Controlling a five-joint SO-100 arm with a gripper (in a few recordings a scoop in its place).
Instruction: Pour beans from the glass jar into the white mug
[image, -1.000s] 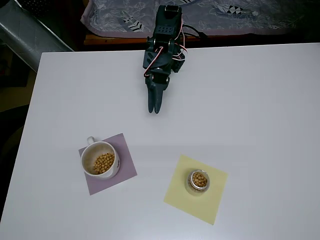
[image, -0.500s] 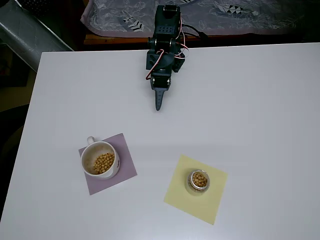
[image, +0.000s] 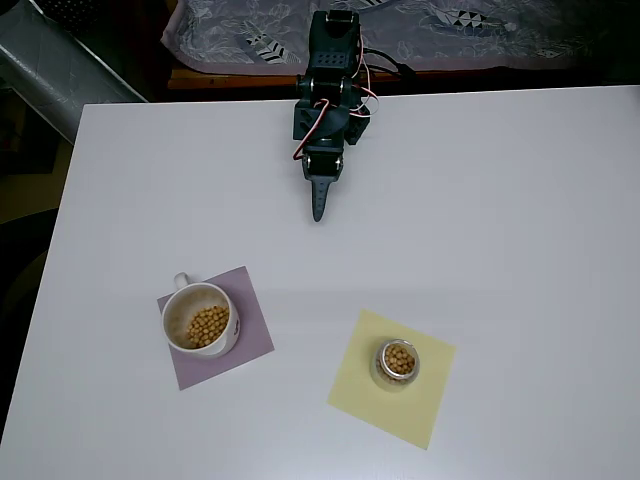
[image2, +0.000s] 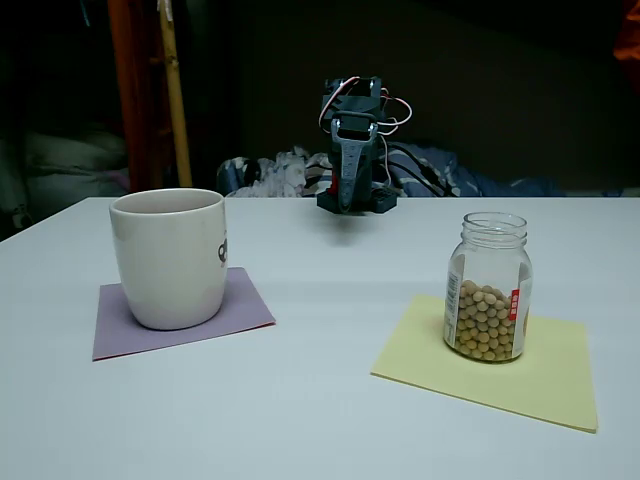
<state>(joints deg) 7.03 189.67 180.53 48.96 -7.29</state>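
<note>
The white mug (image: 199, 319) (image2: 168, 257) stands upright on a purple square mat (image: 250, 345) at the lower left of the overhead view, with tan beans (image: 208, 326) inside it. Upright on a yellow mat (image: 365, 400) stands the glass jar (image: 397, 363) (image2: 488, 288), open-topped, about half full of beans (image2: 483, 320). My dark gripper (image: 318, 209) (image2: 346, 205) is folded back near the arm's base at the table's far edge, fingers shut with nothing between them, well away from both vessels.
The white table (image: 500, 220) has its far edge at the arm's base. A patterned cloth (image: 250, 30) lies beyond that edge, and a grey tube (image: 60, 70) lies off the table's top-left corner.
The gripper has closed, so its fingers look narrower than a second ago. The mug and jar have not moved.
</note>
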